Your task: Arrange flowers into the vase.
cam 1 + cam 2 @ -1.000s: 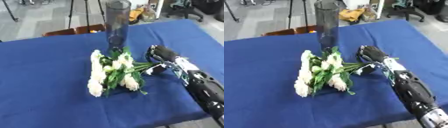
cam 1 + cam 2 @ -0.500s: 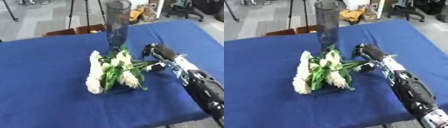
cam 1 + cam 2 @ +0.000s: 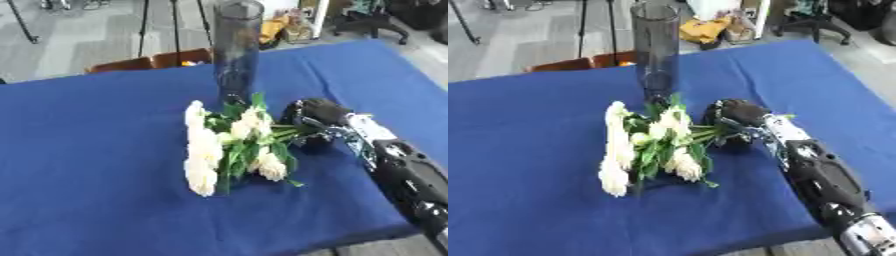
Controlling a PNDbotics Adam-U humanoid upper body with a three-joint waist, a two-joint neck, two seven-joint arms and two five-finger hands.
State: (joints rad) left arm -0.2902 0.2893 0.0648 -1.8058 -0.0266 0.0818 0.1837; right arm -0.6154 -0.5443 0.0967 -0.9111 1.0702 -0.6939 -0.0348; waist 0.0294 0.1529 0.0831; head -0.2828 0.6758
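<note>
The robot's black right hand (image 3: 737,117) is reaching in from the lower right, its silver-jointed forearm (image 3: 820,177) trailing back toward the near edge of the table. The fingers are curling round the green stems (image 3: 710,134) of the flowers — it is grasping the bunch at the stem end, with the hand sitting low over the cloth. Whether the stems are lifting clear of the table is not possible to tell.

Just to the hand's left, the bunch of white flowers with green leaves (image 3: 229,145) is fanning out across the cloth. The blooms are lying pointed away from the hand, some toward the near side, and one long row of pale heads (image 3: 200,155) is stretching along the far-left side of the bunch. The leaves are spreading in the middle, a short stretch of bare stems away from the hand's fingertips.

Up and to the left of the hand, just beyond the tips of the leaves, the tall dark translucent cylindrical vase (image 3: 654,50) is standing upright — close to the bunch, with the topmost leaves lying at its base. No flowers are showing inside it.

Under everything, the deep blue tablecloth (image 3: 87,150) is covering the whole table. Beyond the far edge, behind the vase, a brown wooden chair back (image 3: 149,62) is peeking over the cloth.

The left hand is not showing in either view.
</note>
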